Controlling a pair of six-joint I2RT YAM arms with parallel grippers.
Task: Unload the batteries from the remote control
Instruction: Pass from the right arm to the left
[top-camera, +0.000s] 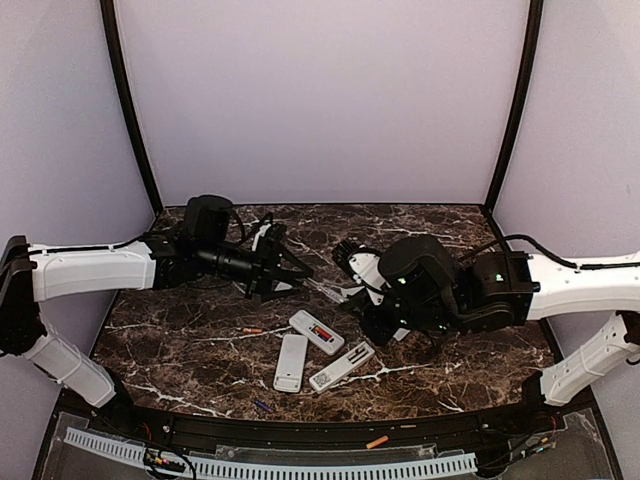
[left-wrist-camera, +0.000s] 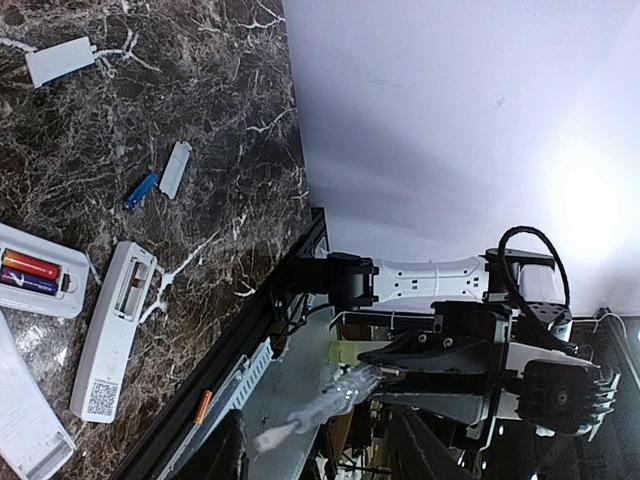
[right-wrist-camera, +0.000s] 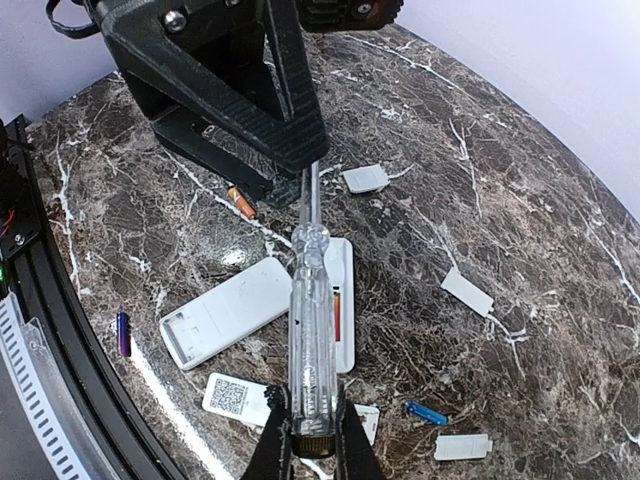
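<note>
Three white remotes lie at the table's middle front. One remote control (top-camera: 316, 332) (left-wrist-camera: 40, 275) is open and holds a red battery (left-wrist-camera: 30, 264) and a purple battery (left-wrist-camera: 28, 281). My right gripper (right-wrist-camera: 313, 415) (top-camera: 352, 292) is shut on the handle of a clear screwdriver (right-wrist-camera: 312, 320), held above that remote. The screwdriver's tip (left-wrist-camera: 265, 440) reaches between the fingers of my left gripper (left-wrist-camera: 320, 455) (top-camera: 295, 272), which stand apart on either side of it. Loose batteries lie about: orange (right-wrist-camera: 238, 203), purple (right-wrist-camera: 122, 333), blue (right-wrist-camera: 427, 412).
An empty open remote (left-wrist-camera: 115, 330) and a third remote (top-camera: 291, 362) lie beside the loaded one. Small white covers (right-wrist-camera: 365, 178) (right-wrist-camera: 467, 292) (right-wrist-camera: 462, 446) are scattered on the marble. An orange battery (top-camera: 377, 440) rests on the front rail. Walls enclose the table.
</note>
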